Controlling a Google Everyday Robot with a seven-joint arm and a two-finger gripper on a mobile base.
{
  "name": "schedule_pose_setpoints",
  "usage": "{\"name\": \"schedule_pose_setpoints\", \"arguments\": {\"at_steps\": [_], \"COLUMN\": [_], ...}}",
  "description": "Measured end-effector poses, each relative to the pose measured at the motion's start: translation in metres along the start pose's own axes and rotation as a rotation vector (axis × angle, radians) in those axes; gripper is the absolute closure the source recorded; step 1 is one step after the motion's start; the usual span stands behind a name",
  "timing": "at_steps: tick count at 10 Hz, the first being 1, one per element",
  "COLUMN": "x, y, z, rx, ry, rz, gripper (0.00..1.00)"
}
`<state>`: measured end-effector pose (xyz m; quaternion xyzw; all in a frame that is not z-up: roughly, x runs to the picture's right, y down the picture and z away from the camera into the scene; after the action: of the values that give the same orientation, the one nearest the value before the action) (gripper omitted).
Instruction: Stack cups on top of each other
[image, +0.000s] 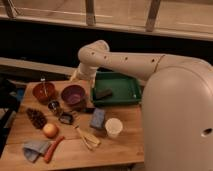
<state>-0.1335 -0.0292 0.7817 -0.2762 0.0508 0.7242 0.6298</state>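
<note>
The white tapered cup stands upright near the front right of the wooden table. The small dark metal cup stands left of centre, between the red-brown bowl and the purple bowl. My gripper hangs from the white arm at the far edge of the table, just behind the purple bowl. It is up and to the right of the metal cup and far from the white cup. I see nothing in it.
A green tray with a dark object sits at the back right. A blue sponge, black clip, dark cluster, orange fruit, carrot, grey cloth and wooden utensil lie around.
</note>
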Motion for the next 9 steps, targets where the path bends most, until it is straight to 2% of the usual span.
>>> {"name": "schedule_pose_setpoints", "arguments": {"at_steps": [2,4,6,9], "x": [0.019,0.035,0.047,0.065], "y": [0.038,0.065,0.085,0.092], "z": [0.024,0.046,0.063,0.087], "rx": [-0.011,-0.034,-0.062,-0.097], "ry": [0.045,0.096,0.139,0.216], "rz": [-0.054,-0.094,-0.114,-0.108], "gripper": [0.26,0.26,0.26,0.26]}}
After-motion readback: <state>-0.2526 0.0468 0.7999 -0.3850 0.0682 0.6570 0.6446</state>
